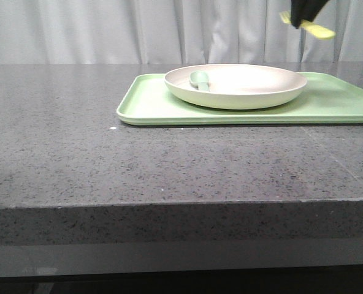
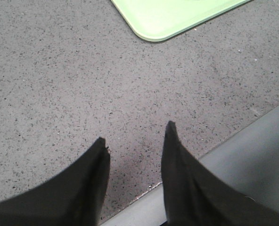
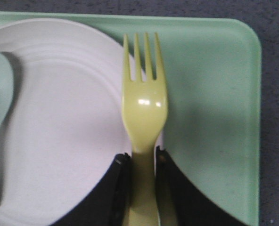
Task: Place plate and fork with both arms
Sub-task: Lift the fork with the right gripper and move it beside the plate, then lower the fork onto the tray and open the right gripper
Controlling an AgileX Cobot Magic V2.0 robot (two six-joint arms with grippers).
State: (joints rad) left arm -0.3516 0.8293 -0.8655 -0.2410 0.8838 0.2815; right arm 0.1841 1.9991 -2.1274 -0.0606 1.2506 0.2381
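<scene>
Holding the fork (image 3: 144, 113) by its handle, I am pinching it between the fingers of my right gripper (image 3: 143, 162), tines pointing away from me. In the front view it is hanging high in the air beyond the far right of the plate (image 1: 235, 86), tilted; from my right wrist I am looking down on it over the plate's edge and the bare part of the tray (image 3: 210, 94) beside it.

The plate is already sitting on the tray, toward its left half, so that part of the job is looking done to me. A pale green spoon (image 1: 200, 79) is lying inside the plate (not mine to worry about, I am judging).

What is remaining is the fork: I am thinking it needs lowering and letting go, either onto the tray beside the plate or into it.

My left gripper (image 2: 135, 136) is hovering spread apart and empty over the grey table (image 2: 59, 70) near its front edge, well apart from the tray's corner.
</scene>
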